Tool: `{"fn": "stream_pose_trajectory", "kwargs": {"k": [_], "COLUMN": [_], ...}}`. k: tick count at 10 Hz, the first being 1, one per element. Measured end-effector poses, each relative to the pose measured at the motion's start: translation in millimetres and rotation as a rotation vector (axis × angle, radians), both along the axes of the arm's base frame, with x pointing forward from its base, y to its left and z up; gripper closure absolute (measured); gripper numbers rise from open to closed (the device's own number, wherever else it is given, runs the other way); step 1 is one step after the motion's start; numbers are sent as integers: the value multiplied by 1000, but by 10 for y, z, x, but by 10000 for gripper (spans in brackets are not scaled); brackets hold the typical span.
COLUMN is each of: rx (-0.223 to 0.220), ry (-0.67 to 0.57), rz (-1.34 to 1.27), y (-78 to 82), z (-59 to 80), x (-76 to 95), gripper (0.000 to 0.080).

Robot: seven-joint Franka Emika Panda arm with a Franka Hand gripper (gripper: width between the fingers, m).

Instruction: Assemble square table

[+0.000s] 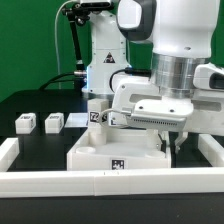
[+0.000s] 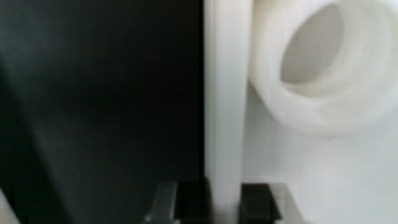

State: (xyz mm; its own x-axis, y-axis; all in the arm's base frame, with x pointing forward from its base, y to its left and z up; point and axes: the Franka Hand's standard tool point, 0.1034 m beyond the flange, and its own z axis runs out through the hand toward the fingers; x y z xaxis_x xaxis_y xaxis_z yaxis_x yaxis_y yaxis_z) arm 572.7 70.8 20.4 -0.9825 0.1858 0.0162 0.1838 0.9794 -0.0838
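- Your gripper (image 1: 170, 142) is pinched down narrow on the tabletop (image 1: 100, 152). In the wrist view the thin white rim (image 2: 224, 90) stands clamped between the two dark fingers (image 2: 178, 203).
- Beside that rim the wrist view shows a round socket (image 2: 338, 65), open and with nothing in it.
- The tabletop sits low at the front of the black table (image 1: 40, 105), just behind the border rail (image 1: 60, 180), with its tag facing the exterior camera. You cannot tell from either view whether it rests on the surface or is lifted a little.
- The leg blocks (image 1: 53, 122) lie in a row toward the exterior view's left, apart from the tabletop, except one that already stands fitted in its back-left socket.
- You look to be at the step of placing the tabletop by its rim, with one leg already in.
- The next move probably calls for settling the tabletop flat and steady near the rail, then letting go cleanly without dragging the rim along.
- After that, reach for the nearest leg block and line it up squarely over a socket.
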Motion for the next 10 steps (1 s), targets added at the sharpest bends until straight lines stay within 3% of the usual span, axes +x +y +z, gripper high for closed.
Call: {"fn": "stream_pose_trajectory", "kwargs": {"k": [3,8,10], "rx": [-1,-53,-43], "ry": [3,83,76], "rz": [0,87,76], "y": [3,495,415], "z": [-12,1,-21], "x": [-11,-60,-45], "gripper": [739,739,739]}}
